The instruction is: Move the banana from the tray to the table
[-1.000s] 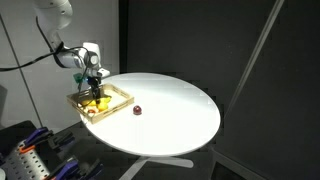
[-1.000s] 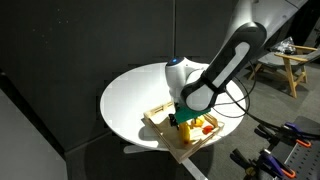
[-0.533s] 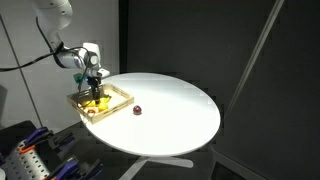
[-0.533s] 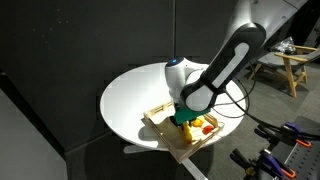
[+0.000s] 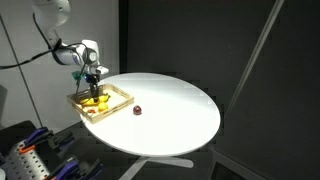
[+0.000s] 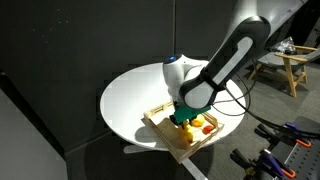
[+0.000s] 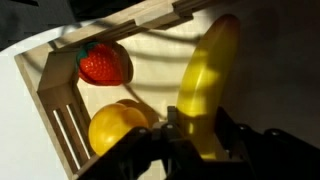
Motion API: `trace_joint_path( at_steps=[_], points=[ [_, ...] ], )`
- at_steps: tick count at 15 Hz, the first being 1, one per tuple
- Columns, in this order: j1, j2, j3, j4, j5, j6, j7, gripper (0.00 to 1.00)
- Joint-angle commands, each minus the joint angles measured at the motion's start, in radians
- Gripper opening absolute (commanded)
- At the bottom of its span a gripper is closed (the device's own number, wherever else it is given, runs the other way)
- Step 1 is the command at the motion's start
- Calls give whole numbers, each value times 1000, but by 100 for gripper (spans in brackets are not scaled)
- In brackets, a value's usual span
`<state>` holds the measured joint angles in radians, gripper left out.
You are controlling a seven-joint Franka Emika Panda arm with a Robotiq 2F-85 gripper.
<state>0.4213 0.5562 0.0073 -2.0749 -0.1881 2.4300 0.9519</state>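
The yellow banana [image 7: 206, 70] lies in the light wooden tray [image 7: 58, 88], running away from the camera in the wrist view. My gripper [image 7: 200, 135] is shut on its near end, one dark finger [image 7: 176, 128] on each side. In both exterior views the gripper [image 5: 93, 84] [image 6: 183, 114] reaches down into the tray [image 5: 127, 97] [image 6: 153, 122], which sits at the edge of the round white table [image 5: 180, 112] [image 6: 130, 98]. The banana [image 5: 96, 100] shows as a yellow patch under the fingers.
A red strawberry [image 7: 103, 63] and a rounder orange-yellow fruit [image 7: 115, 127] share the tray, close beside the banana. A small dark red object [image 5: 135, 110] sits on the table just past the tray. Black curtains and a wooden armchair [image 6: 292, 65] surround the table.
The jaws have gone from open to shut around the banana. The arm has hardly moved over the tray.
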Motion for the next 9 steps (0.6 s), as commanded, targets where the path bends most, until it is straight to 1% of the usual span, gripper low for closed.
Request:
trace_joint_path(
  at_steps=[1,6,9],
  points=[
    [1,-59,8,-11,-9,-60,-7,15],
    [-9,-106,23,-17,-15,-106,-22,15],
    [-18,-144,30,-32,-22,-115,-54,15]
  ],
)
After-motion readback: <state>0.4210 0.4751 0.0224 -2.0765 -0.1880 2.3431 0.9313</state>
